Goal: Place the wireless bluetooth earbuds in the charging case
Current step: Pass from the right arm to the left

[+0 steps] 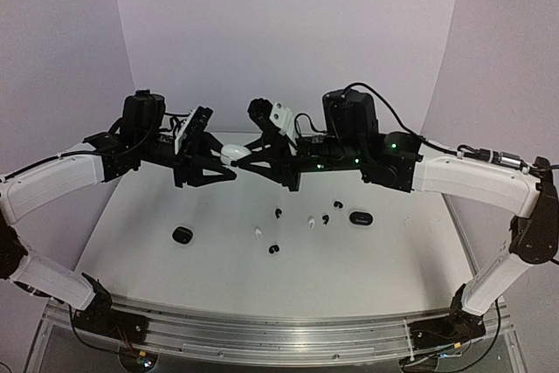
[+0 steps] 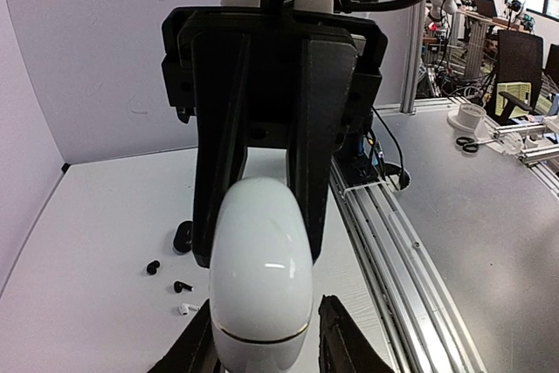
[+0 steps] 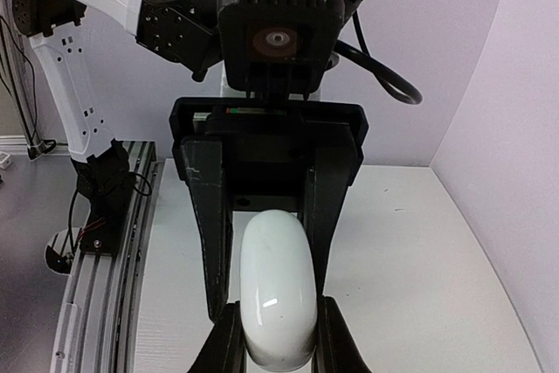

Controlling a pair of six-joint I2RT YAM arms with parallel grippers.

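I have the white case (image 3: pixel 278 277) up in the air between the two arms, well above the counter (image 1: pixel 175 277). The right hand (image 3: pixel 279 307) pinches one end of it, a pad on either flank. The left hand (image 2: pixel 266 312) has its fingers alongside the other end. I cannot tell whether they are pressing on it or only standing beside it.

The case is a glossy, rounded pebble, hard and probably light. I judge it slippery, likely to squirt out if squeezed on the curve, so the flatter flanks are where to hold. Its lid looks closed, and a thin seam runs round it near the left hand's end. I'd grip on each side of that seam to work it open.

The buds (image 1: pixel 274 250) all lie on the counter below, loosely scattered between two black cases (image 1: pixel 182 235), four black and two white. They are tiny, stiff and smooth, and easy to flick away. I'd pinch each across its thicker body, gently and squarely.
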